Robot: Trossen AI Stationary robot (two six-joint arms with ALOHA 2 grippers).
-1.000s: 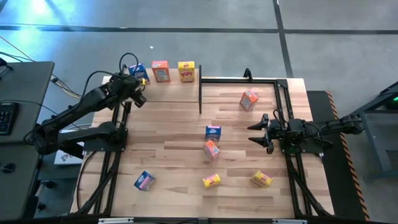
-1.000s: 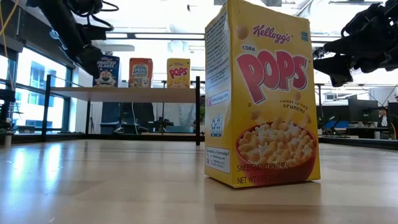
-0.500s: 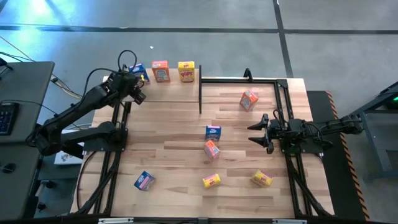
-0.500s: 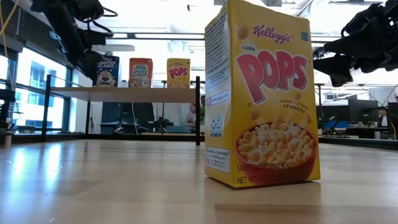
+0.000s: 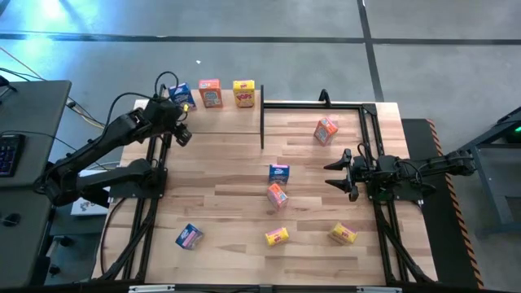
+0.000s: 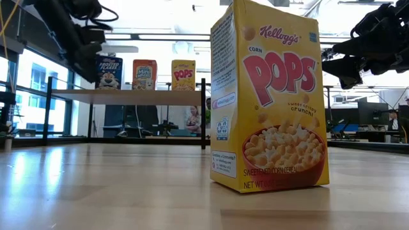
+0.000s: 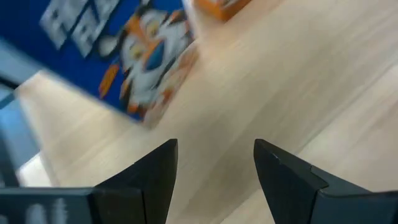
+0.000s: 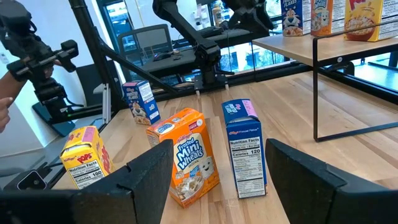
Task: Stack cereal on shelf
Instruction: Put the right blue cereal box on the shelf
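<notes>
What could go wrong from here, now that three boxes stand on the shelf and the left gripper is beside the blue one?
1. The left gripper, open and empty, sits close to the blue box near the shelf end; a careless move might knock it off.
2. The blue box, orange box and yellow box stand in a row, so one tipping could topple the others.
3. Six boxes lie scattered on the table; the waiting right gripper may bump neighbours.

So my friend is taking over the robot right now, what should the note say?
Left hand: open, empty, beside the blue box on the shelf.
Right hand: open, empty, waiting over the table's right side.
Done: three boxes stand on the shelf: blue, orange, yellow.
Left: six on the table: two blue, two orange, two yellow.
</notes>
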